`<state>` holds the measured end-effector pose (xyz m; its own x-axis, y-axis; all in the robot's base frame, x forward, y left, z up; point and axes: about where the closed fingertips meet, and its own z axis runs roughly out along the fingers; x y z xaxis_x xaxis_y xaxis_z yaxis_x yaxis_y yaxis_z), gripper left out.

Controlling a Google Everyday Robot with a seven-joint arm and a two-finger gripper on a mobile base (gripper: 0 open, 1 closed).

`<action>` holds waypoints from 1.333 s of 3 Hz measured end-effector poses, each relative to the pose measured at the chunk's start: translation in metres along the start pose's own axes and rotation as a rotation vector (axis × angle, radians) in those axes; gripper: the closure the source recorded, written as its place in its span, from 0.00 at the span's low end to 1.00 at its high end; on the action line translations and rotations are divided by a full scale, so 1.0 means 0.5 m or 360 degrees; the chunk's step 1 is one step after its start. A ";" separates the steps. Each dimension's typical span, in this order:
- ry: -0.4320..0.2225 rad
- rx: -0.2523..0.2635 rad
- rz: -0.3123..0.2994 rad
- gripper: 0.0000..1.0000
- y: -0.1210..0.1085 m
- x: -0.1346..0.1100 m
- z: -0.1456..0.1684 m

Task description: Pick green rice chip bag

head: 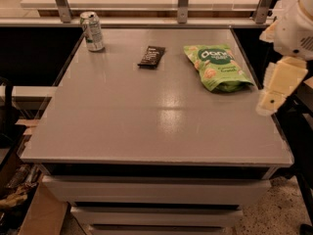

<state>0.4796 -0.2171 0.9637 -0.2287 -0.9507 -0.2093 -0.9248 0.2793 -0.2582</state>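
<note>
The green rice chip bag (218, 67) lies flat on the grey table (146, 111) at the back right, its dark-green round logo facing up. My gripper (278, 88) hangs at the right edge of the view, over the table's right edge. It is to the right of the bag and a little nearer the front, apart from it. It holds nothing that I can see.
A small black bar wrapper (151, 56) lies at the back middle, left of the bag. A green-and-white drink can (92, 31) stands at the back left corner. A rail with metal posts (183, 3) runs behind the table. Drawers sit below the front edge.
</note>
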 end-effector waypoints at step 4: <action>-0.0123 0.0086 -0.0074 0.00 -0.169 -0.141 0.097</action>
<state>0.5888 -0.1672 0.9546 -0.1598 -0.9502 -0.2675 -0.9156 0.2440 -0.3197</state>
